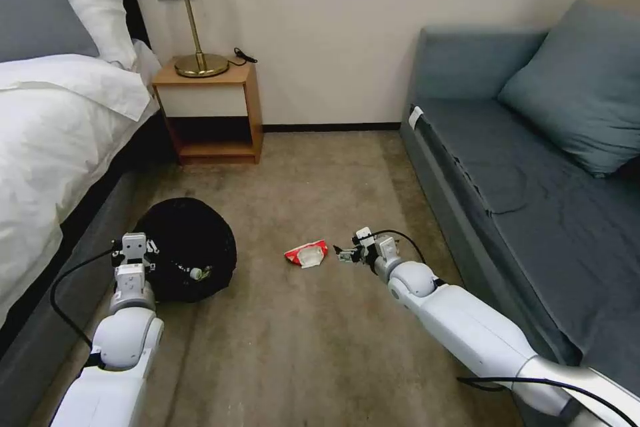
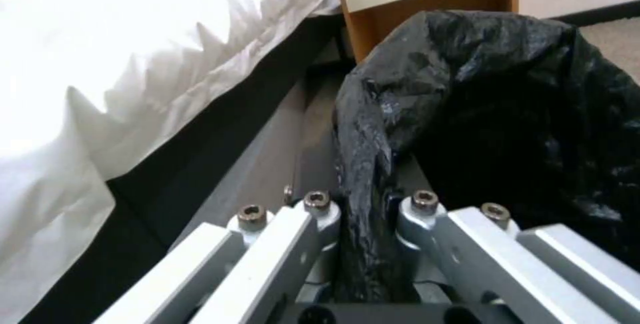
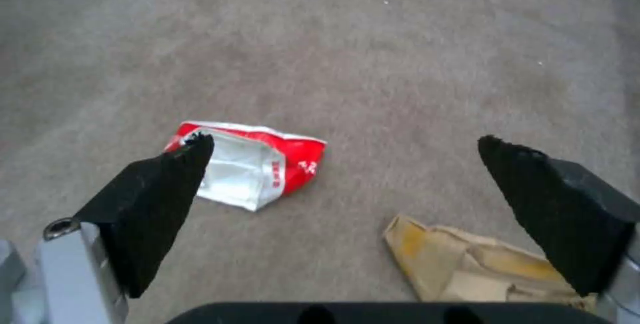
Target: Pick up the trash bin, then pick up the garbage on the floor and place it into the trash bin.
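The trash bin [image 1: 190, 247], lined with a glossy black bag [image 2: 507, 113], is beside the bed on the left. My left gripper [image 2: 370, 203] is shut on a fold of the bag at the bin's rim, and appears at the bin's near-left edge [image 1: 137, 259] in the head view. A small pale item [image 1: 197, 273] lies inside the bin. Garbage lies on the carpet: a red-and-white paper scrap [image 1: 307, 253] [image 3: 257, 164] and a tan paper scrap [image 3: 467, 264]. My right gripper [image 1: 347, 255] [image 3: 347, 142] hangs open just above them, its black fingertips [image 3: 167, 184] spread wide, holding nothing.
A bed with white sheets [image 1: 53, 127] runs along the left. A wooden nightstand [image 1: 210, 113] with a brass lamp [image 1: 199, 63] stands at the back wall. A blue-grey sofa [image 1: 533, 173] lines the right. Open carpet [image 1: 320, 347] lies between the arms.
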